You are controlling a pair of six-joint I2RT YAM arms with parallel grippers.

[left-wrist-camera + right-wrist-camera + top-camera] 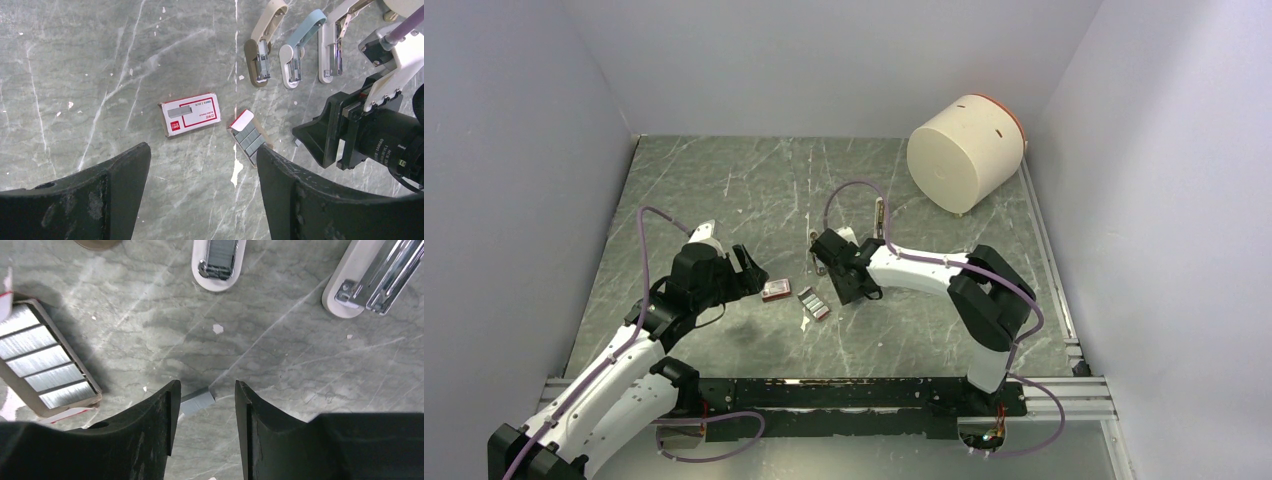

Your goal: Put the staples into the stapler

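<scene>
The staples [248,137] lie as grey strips in a small open tray with a red-and-white flap, to the right of the little red box [190,114]; the tray also shows in the right wrist view [45,360] and the top view [813,303]. One loose staple strip [197,402] lies on the table between my right gripper's tips. My right gripper [206,390] is open, low over the table. A white stapler [372,280] lies open with its chrome magazine showing; it also shows in the left wrist view [335,45]. My left gripper [202,150] is open and empty, above the table near the box.
A beige stapler [262,47] and a blue stapler [297,55] lie beside the white one. A large cream cylinder [964,150] lies on its side at the back right. Grey walls stand close on the left, back and right.
</scene>
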